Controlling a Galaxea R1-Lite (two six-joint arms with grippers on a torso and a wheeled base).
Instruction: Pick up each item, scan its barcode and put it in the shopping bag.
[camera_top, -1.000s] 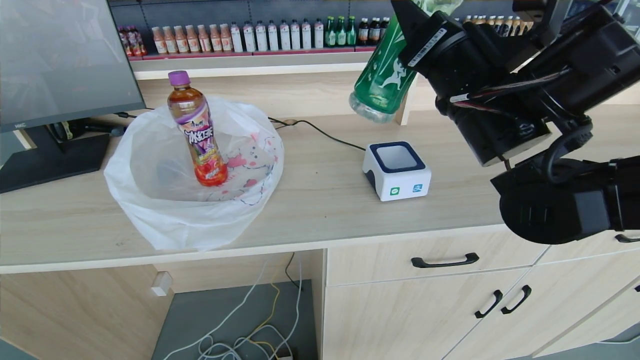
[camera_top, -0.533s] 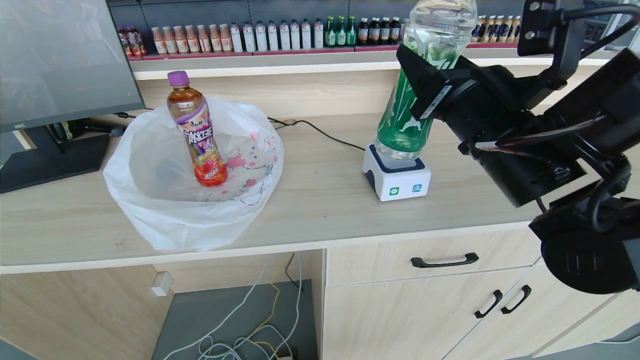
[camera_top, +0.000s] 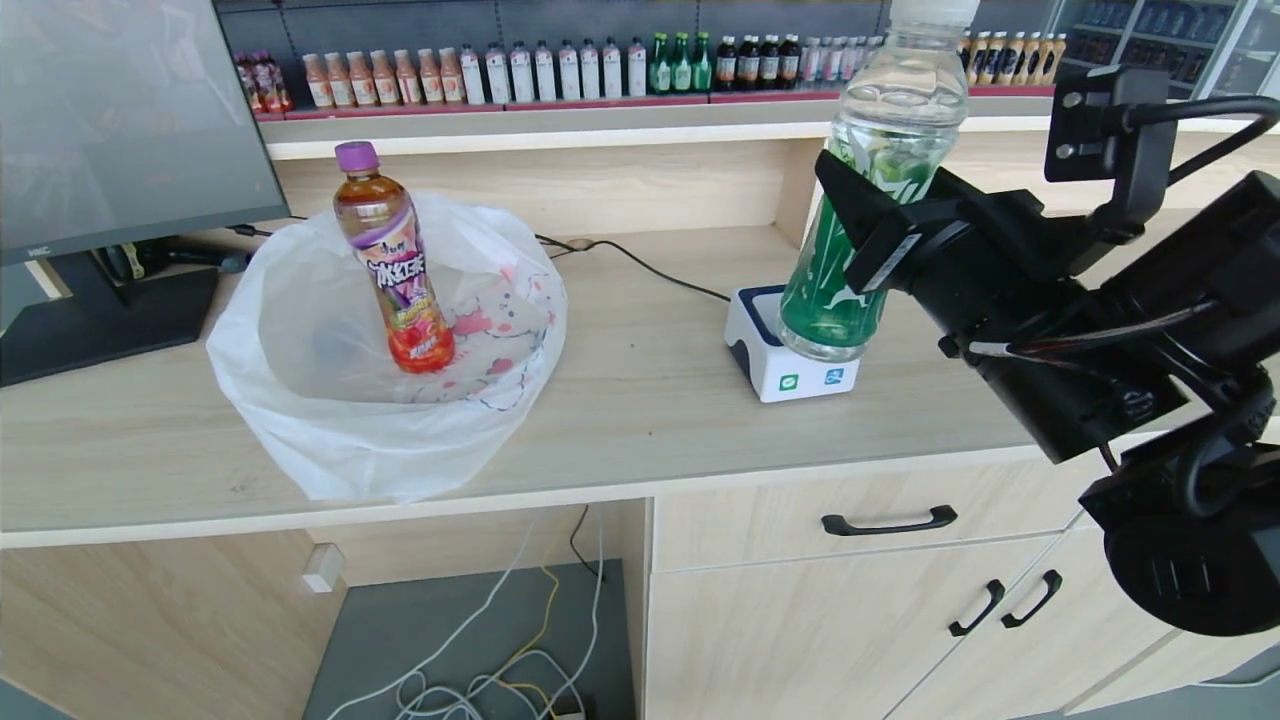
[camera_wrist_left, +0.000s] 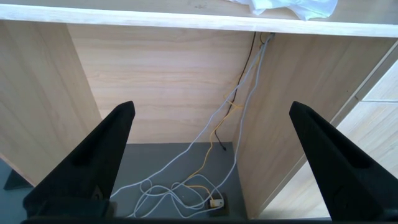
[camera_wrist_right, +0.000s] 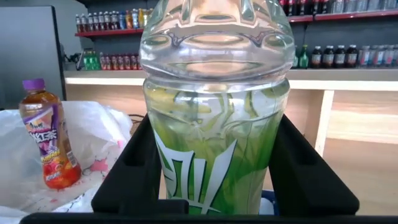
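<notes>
Between the right tool's (camera_top: 860, 215) clenched fingers, held upright: a clear plastic bottle with green label (camera_top: 830, 290), base over the white cube-shaped scanner (camera_top: 775, 372). Released and empty: left tool (camera_wrist_left: 211, 109).

The right pincer (camera_top: 868, 225) has swung the green bottle (camera_top: 845, 290) from high and tilted down to upright, its base now over the scanner (camera_top: 775, 375)
</notes>
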